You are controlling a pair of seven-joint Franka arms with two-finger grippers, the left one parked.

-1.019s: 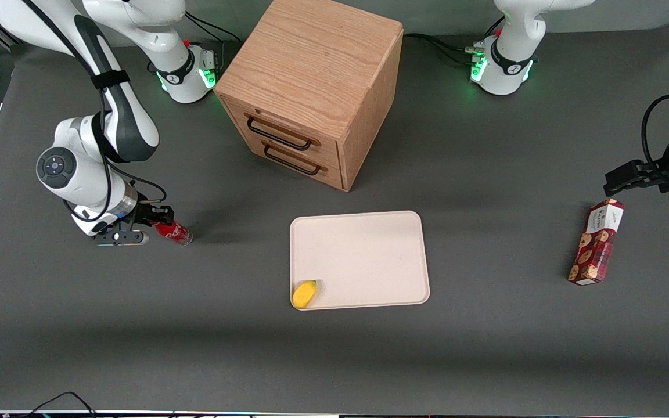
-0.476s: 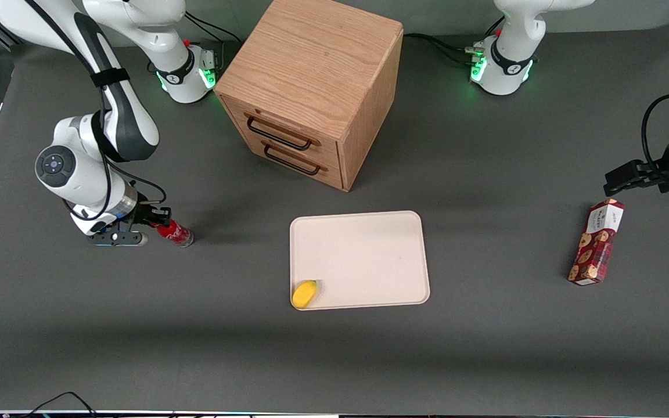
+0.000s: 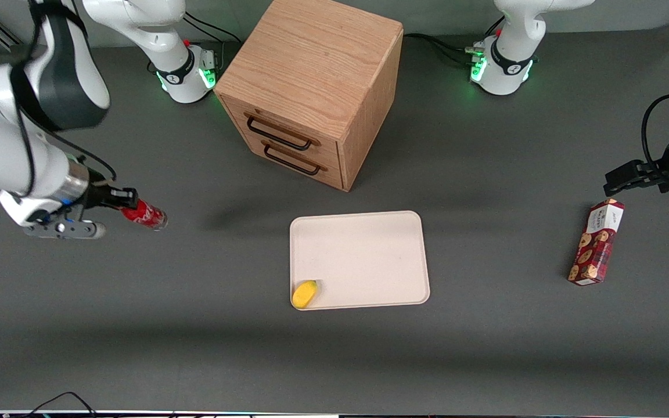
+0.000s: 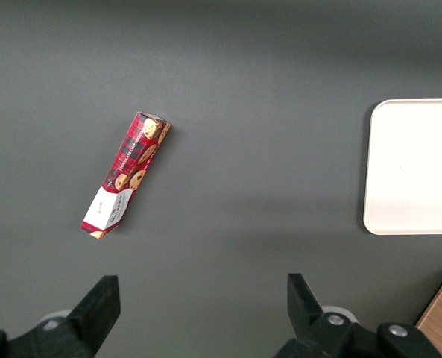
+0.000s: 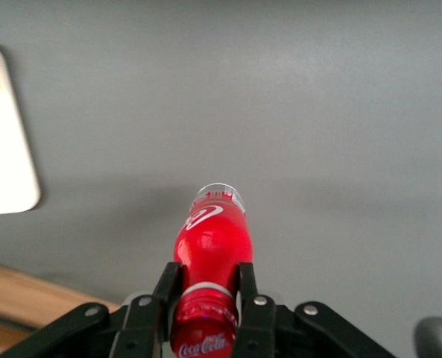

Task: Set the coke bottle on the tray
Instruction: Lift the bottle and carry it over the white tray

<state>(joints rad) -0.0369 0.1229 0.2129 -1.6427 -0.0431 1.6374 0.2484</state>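
on the flat cream-beige tray (image 3: 363, 249) sits a small yellow fruit-like piece (image 3: 304, 294); well apart, the hand (image 3: 118, 200) hangs above the desk (image 3: 195, 325), clenched on the slim red coke bottle (image 3: 145, 215).

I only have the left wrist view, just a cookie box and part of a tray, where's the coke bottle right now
Observer: The coke bottle is held in the gripper, off the table, toward the working arm's end.
Operator: Is the grip solid?
Observer: The fingers are clamped on its neck just below the red cap, clear base pointing away.
Operator: Anything on the tray I can't see?
Observer: A small yellow object sits in the corner of the tray nearest the front camera; the rest is bare.
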